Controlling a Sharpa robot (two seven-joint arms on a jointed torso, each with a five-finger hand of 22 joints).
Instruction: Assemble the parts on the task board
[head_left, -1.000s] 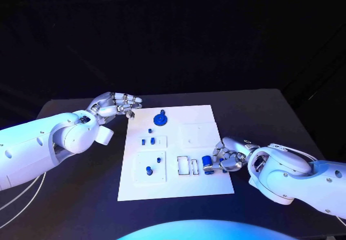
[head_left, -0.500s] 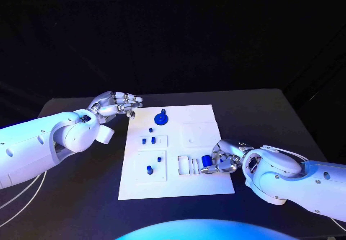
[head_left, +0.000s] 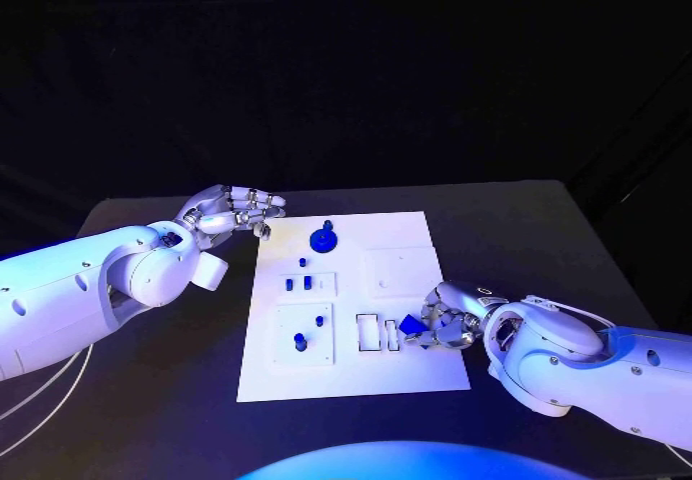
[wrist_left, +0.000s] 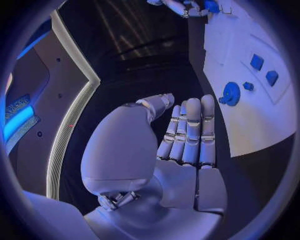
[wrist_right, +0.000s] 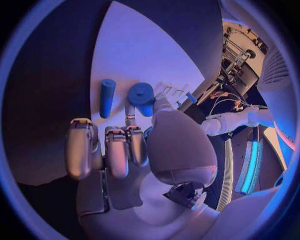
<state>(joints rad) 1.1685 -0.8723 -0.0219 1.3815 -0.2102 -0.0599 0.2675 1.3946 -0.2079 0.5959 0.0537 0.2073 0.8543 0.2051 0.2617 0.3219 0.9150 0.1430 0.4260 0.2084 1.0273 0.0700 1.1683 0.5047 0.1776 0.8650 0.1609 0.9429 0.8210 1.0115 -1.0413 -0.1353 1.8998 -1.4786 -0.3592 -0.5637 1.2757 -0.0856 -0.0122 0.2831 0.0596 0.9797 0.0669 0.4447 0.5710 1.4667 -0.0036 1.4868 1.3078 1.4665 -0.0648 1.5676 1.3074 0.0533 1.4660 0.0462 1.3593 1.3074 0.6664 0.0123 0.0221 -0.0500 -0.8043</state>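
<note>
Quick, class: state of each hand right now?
Left hand: holds nothing, fingers straight and together, beside the task board.
Right hand: holds a blue part over the board.
</note>
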